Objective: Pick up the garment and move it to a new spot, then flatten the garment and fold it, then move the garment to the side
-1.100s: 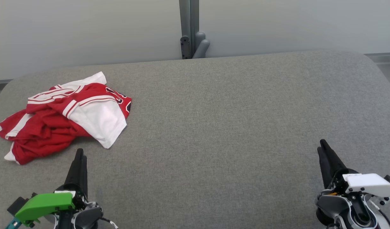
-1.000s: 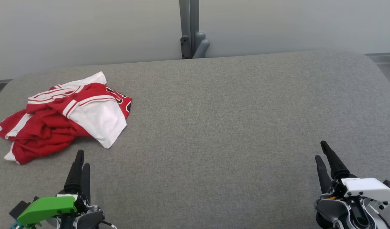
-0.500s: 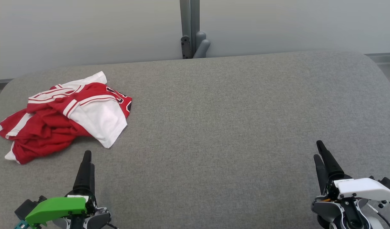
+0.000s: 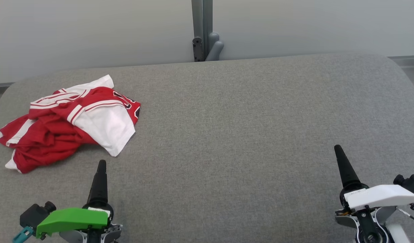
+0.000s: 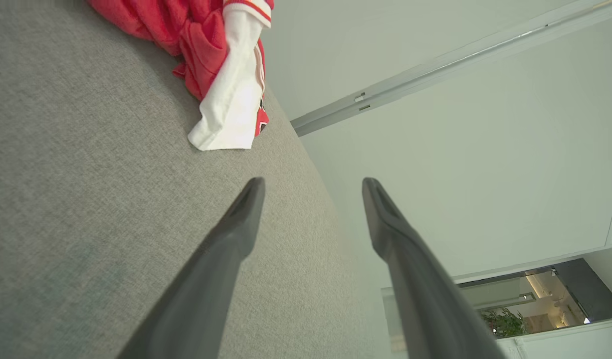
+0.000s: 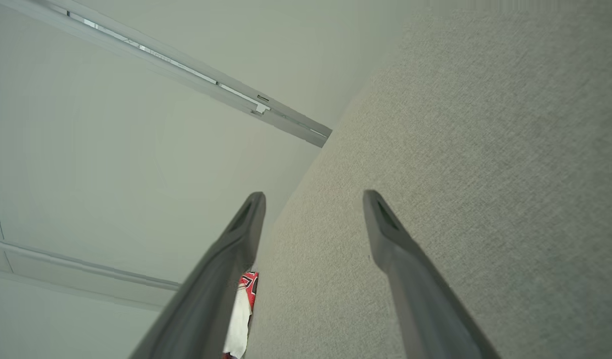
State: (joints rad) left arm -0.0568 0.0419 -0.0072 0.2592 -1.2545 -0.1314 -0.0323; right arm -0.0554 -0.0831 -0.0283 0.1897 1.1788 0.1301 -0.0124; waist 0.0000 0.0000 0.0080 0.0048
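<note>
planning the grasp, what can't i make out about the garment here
Head view: garment is crumpled; folds hide most of its dark print.
Left wrist view: top edge cuts off most of it.
Right wrist view: a finger of the right gripper hides all but a sliver.

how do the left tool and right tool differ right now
The left tool is capped in green, the right tool in white. The left tool sits just short of the garment; the right tool is far across the grey surface from it. Both are open and empty.
</note>
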